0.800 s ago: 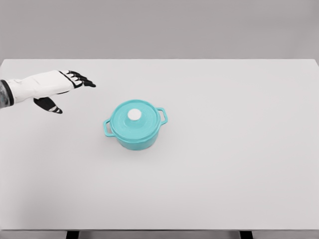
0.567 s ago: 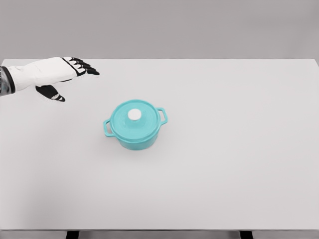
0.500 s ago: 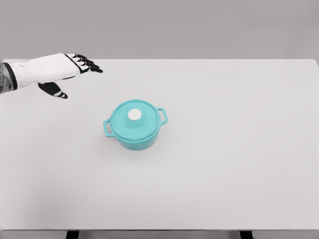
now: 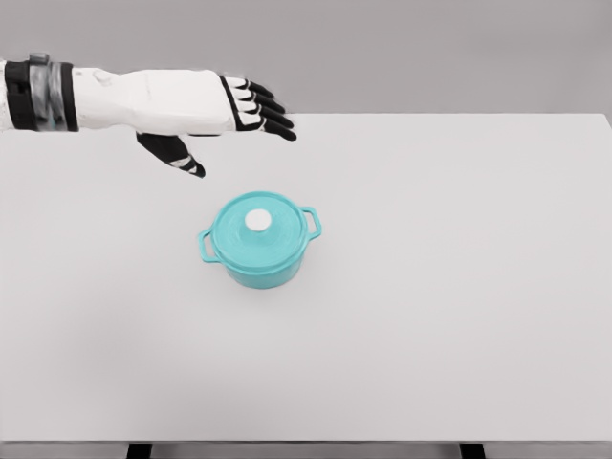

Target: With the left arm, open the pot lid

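Note:
A small teal pot [image 4: 260, 241] with two side handles stands on the white table [image 4: 459, 287], left of the middle. Its teal lid [image 4: 258, 229] sits on it, with a round white knob [image 4: 257, 221] on top. My left hand [image 4: 239, 129] comes in from the left at the far side of the table, above and behind the pot. Its black fingers [image 4: 268, 113] are stretched out and its thumb hangs down; it holds nothing and does not touch the lid. The right arm is out of view.
The white table spans the whole width; its far edge [image 4: 430, 115] meets a grey wall and its front edge [image 4: 306, 441] runs along the bottom.
My left hand has risen and travelled to the right, from the table's far left toward the space behind the pot. It looks larger now. The pot and lid have stayed put.

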`<state>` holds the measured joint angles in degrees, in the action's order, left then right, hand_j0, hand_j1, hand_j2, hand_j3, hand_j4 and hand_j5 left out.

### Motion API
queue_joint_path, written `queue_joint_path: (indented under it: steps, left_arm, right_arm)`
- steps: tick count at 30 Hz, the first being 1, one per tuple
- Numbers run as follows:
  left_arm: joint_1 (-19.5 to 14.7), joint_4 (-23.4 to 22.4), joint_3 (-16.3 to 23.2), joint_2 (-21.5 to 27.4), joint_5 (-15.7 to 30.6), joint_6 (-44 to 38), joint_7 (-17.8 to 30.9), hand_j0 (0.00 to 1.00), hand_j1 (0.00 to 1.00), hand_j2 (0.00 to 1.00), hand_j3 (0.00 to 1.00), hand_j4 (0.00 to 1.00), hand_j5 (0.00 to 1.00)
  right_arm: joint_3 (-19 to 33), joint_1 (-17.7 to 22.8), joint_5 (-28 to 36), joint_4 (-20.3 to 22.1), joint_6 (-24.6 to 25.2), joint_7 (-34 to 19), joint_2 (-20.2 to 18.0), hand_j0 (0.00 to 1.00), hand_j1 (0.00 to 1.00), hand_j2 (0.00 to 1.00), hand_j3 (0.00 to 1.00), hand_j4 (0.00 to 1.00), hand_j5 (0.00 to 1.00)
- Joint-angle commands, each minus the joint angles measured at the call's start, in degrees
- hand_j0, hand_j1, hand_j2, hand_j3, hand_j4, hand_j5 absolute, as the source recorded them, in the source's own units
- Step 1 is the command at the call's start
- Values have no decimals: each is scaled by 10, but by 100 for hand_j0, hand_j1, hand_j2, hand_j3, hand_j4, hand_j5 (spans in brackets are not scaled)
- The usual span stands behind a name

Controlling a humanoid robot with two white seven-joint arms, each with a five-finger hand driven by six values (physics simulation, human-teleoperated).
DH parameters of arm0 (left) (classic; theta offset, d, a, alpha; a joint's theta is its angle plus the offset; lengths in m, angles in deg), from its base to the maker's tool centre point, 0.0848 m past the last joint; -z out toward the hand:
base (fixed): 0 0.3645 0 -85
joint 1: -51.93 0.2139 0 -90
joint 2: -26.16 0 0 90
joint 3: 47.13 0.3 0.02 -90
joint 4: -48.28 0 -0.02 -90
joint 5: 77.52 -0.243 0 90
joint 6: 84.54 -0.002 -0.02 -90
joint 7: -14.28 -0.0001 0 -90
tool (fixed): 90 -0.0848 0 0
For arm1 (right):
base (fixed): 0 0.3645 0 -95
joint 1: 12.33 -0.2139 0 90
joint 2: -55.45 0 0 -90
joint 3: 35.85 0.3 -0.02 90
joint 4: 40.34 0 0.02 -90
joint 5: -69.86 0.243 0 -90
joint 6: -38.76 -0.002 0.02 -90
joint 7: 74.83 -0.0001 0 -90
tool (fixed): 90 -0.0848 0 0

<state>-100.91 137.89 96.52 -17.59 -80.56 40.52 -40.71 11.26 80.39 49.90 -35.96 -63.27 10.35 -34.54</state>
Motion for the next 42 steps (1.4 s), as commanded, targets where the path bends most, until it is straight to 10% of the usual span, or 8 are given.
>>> queue_joint_path:
  steps: [1,13,19,42]
  left_arm:
    - [0,0,95,22,29,-1,0,100,100,100,100,100,100]
    - [-4,25,102,-13,1,-1,0,100,100,100,100,100,100]
    - [-8,-15,99,-47,-108,-10,0,100,100,100,100,100,100]
    - [2,-57,127,-83,-139,-23,0,83,83,83,83,83,83]
  right_arm:
    - [0,0,0,0,0,0,0,100,100,100,100,100,100]
    - [0,0,0,0,0,0,0,100,100,100,100,100,100]
    - [0,0,0,0,0,0,0,100,100,100,100,100,100]
    - [0,0,0,0,0,0,0,100,100,100,100,100,100]
